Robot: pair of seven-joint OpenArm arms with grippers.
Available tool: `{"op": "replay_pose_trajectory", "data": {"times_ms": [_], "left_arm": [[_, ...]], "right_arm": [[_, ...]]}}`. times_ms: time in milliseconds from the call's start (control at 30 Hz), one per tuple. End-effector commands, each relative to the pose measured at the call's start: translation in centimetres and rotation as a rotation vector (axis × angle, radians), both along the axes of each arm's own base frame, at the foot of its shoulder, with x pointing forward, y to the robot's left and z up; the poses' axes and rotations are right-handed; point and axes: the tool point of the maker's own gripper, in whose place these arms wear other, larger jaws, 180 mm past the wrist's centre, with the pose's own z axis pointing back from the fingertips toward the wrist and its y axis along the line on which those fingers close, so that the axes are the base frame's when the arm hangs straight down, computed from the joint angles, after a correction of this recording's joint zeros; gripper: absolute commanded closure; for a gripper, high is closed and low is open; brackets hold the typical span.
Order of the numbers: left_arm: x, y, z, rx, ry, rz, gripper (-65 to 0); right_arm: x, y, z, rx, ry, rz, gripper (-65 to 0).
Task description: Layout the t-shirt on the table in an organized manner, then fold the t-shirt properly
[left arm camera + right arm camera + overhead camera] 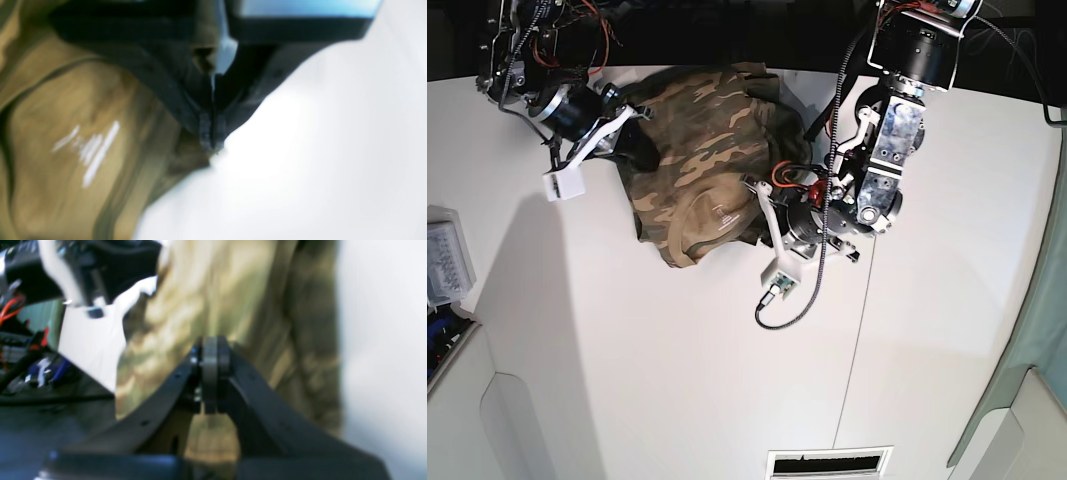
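The camouflage t-shirt [702, 160] lies bunched at the far middle of the white table [677, 350], between my two arms. My left gripper [759, 198] sits at the shirt's right edge. In the left wrist view this left gripper [211, 138] is shut, with the t-shirt [83, 133] and its white-printed tan label just left of the tips and some cloth caught between the fingers. My right gripper [639, 142] is at the shirt's left edge. The right wrist view, which is blurred, shows the right gripper [213, 373] shut, its pads pressed together against the t-shirt [217, 296].
A thin dark seam [852, 350] runs down the table on the right. A grey bin [447, 255] stands at the left edge and a slotted vent [827, 463] at the near edge. Cables and electronics [20, 340] crowd the far left corner.
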Motion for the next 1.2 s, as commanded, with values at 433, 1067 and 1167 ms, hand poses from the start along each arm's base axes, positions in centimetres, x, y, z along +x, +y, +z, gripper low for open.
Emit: {"op": "replay_pose_trajectory", "data": {"times_ms": [433, 1067, 1167], "left_arm": [[-9.3, 1.2, 0.4, -0.063, 0.015, -0.041, 0.0], [-7.2, -1.4, -1.2, -0.088, 0.057, -0.045, 0.0], [-7.3, -0.4, -0.6, -0.065, 0.036, -0.052, 0.0]], "right_arm": [[0.9, -9.7, -0.1, -0.219, -0.012, -0.073, 0.0], [-1.3, -2.5, -3.0, -0.02, 0.096, -0.016, 0.0], [-0.8, -5.2, -2.2, -0.047, 0.081, -0.08, 0.0]]}}
